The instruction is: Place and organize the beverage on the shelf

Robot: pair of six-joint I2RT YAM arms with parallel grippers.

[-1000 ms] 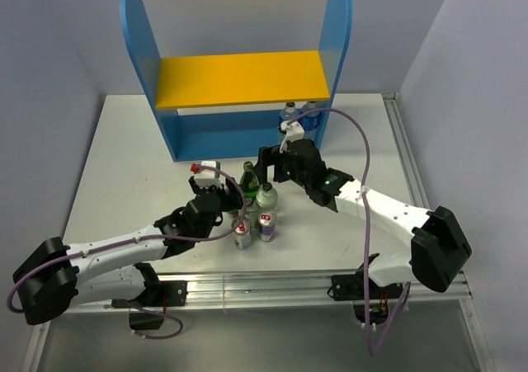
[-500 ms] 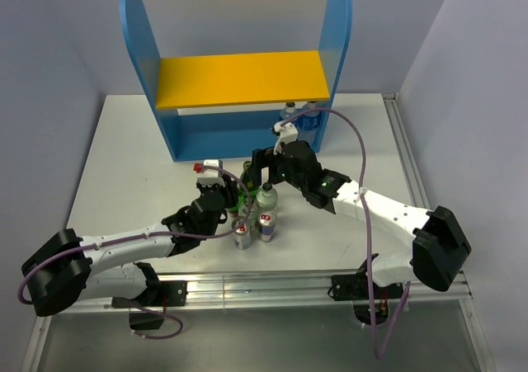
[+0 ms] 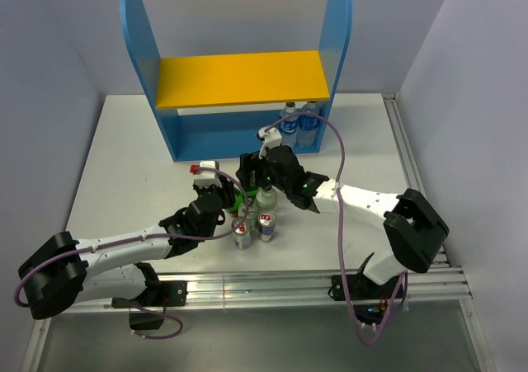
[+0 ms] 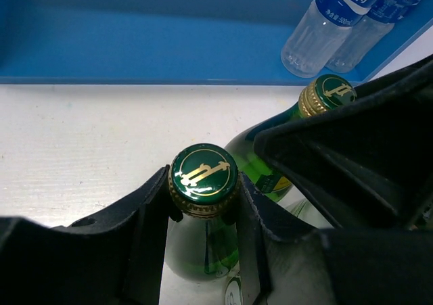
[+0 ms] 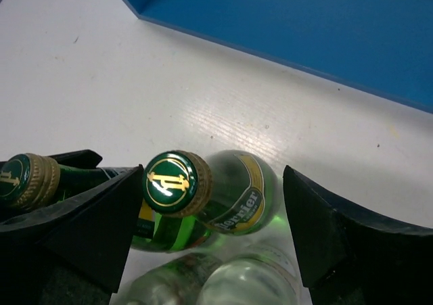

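Observation:
The shelf [image 3: 243, 77] stands at the back, with two water bottles [image 3: 299, 123] on its lower level at the right. In front of it is a cluster of drinks. My left gripper [image 4: 203, 200] is shut on the neck of a green glass bottle [image 4: 203, 173], just under its cap; in the top view the left gripper [image 3: 231, 199] lies left of the cluster. My right gripper [image 5: 213, 214] is open, its jaws either side of a second green bottle [image 5: 177, 182], the left finger near its cap. From above, the right gripper [image 3: 252, 174] hides that bottle.
A clear bottle [image 3: 266, 197] and two cans [image 3: 242, 234] [image 3: 266, 223] stand close beside the green bottles. The two arms nearly touch over the cluster. The shelf's blue base [image 4: 135, 41] lies just behind.
My left gripper has shut on the first green bottle's neck. The right arm has swung left from near the shelf and now straddles the second green bottle, its jaws slightly narrower.

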